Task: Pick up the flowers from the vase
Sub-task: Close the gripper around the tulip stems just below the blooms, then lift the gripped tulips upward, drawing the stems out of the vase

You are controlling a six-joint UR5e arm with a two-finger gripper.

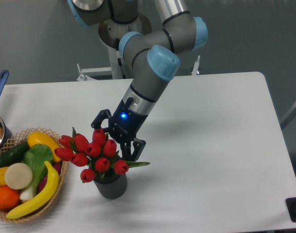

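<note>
Gripper [119,143] first: it comes in slanted from behind and to the right, its black fingers spread wide, one at the upper left of the bunch, the other by the right side just above a green leaf. Between and in front of them sit the red tulips [93,153], still standing in the dark ribbed vase [111,187] near the table's [220,145] front edge. Their stems run straight up, so the lift should go upward. Whether the fingers touch any bud, I can't tell.
</note>
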